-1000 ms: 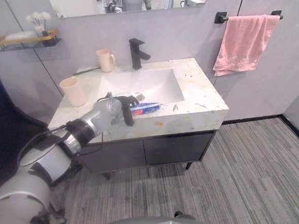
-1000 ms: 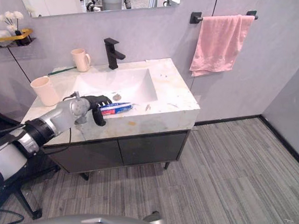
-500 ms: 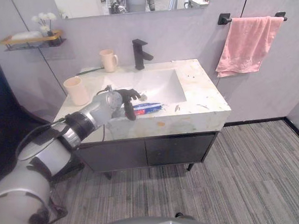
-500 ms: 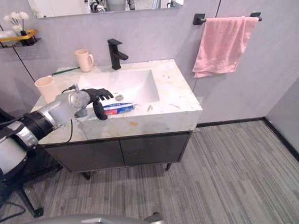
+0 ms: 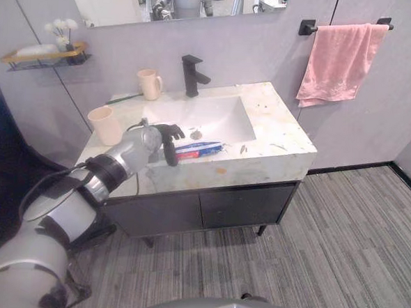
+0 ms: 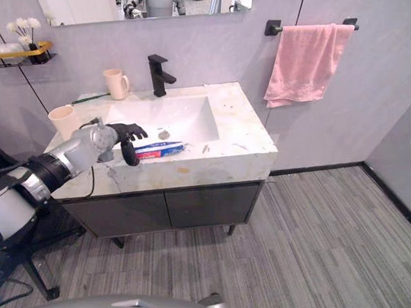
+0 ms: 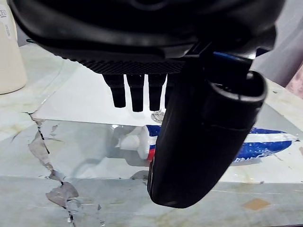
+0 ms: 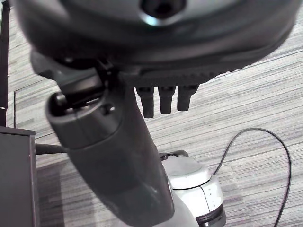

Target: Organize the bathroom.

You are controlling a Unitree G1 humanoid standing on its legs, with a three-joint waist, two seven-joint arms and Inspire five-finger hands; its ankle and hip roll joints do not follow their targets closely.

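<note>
The right hand [image 8: 142, 156] is hanging over the striped grey floor [image 8: 246, 109] with its fingers straight and relaxed, gripping nothing. On the marble countertop [image 5: 276, 141], the toothpaste tube [image 5: 199, 149] is lying flat along the near edge, between the countertop's front and the white sink basin [image 5: 208, 116], with its white cap pointing left. The left hand [image 5: 166, 136] is hovering just beside that cap end with its fingers extended and loosely spread and its thumb pointing down toward the counter; it is grasping nothing, and in the left wrist view the tube [image 7: 255, 144] is showing past the thumb, apart from the fingers [image 7: 137, 94]. To the left, a pale pink cup [image 5: 105, 125] is standing upright near the countertop's left edge. Farther back, a cream mug [image 5: 150, 83] is standing left of the black faucet [image 5: 191, 73], with a green toothbrush [image 5: 123, 98] lying beside it. On the far wall, a small shelf [image 5: 45, 53] is sitting at the left, and a pink towel [image 5: 335, 61] is hanging from a black bar [image 5: 307, 25] at the right.
</note>
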